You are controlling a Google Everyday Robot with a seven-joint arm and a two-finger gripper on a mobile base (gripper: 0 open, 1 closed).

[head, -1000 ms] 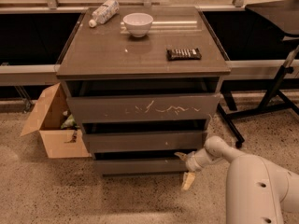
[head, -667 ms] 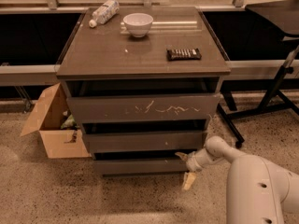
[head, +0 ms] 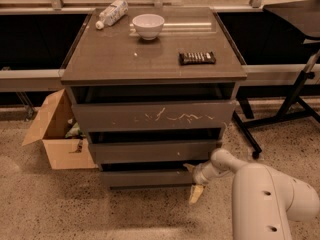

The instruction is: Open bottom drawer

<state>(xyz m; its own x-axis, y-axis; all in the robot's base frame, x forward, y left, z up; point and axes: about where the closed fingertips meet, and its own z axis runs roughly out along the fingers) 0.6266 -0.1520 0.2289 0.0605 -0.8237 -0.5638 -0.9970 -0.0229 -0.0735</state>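
The cabinet has three dark grey-brown drawer fronts. The bottom drawer [head: 145, 178] is the lowest and shortest, with a plain front, and a dark gap shows above it. My gripper [head: 193, 180] is at the drawer's right end, reaching in from the right on the white arm [head: 260, 194]. Its fingers are spread apart. One fingertip [head: 189, 167] is by the drawer's top right corner. The other, yellowish fingertip [head: 196, 194] points down past the drawer's lower edge toward the floor.
The top drawer [head: 155, 116] has whitish scratches and the middle drawer [head: 152, 151] lies below it. On the cabinet top [head: 120, 59] are a white bowl [head: 148, 25], a plastic bottle [head: 112, 13] and a dark remote-like object [head: 197, 58]. An open cardboard box [head: 57, 131] stands at the left. Black stand legs [head: 280, 116] are at the right.
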